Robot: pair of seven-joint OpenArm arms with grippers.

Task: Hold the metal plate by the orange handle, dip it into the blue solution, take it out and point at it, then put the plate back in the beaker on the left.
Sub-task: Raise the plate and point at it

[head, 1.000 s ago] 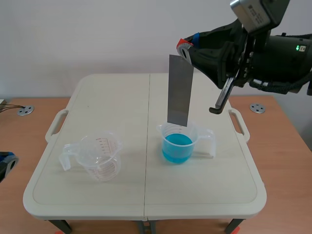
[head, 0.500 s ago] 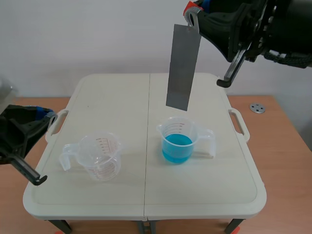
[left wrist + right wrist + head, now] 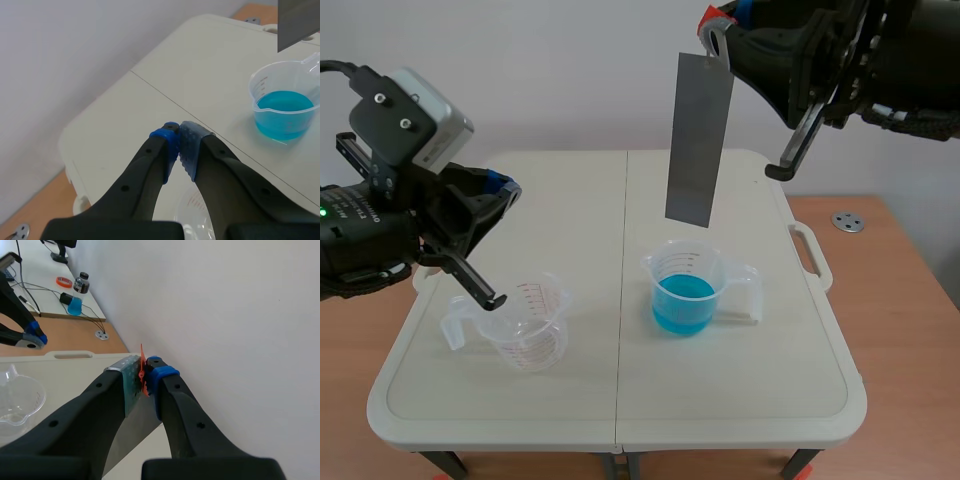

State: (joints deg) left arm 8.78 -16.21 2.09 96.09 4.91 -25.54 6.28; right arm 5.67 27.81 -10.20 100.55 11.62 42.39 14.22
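Observation:
A long grey metal plate (image 3: 699,140) hangs upright above the beaker of blue solution (image 3: 685,292), clear of the liquid. My right gripper (image 3: 717,26), high at the right, is shut on the plate's orange handle (image 3: 142,373), a thin orange edge between the pads. My left gripper (image 3: 502,190) is raised over the table's left side, above the empty clear beaker (image 3: 527,322), its fingers shut on nothing. In the left wrist view the gripper (image 3: 178,143) has the blue beaker (image 3: 284,114) and the plate's lower end (image 3: 298,22) ahead of it.
Both beakers stand on a white folding table (image 3: 620,400) that rests on a wooden desk. A round metal fitting (image 3: 848,221) lies on the desk at the right. A white wall rises behind the table.
My left arm has risen from the low left edge to above the empty beaker. My right gripper lifted the plate out of the blue beaker and holds it high.

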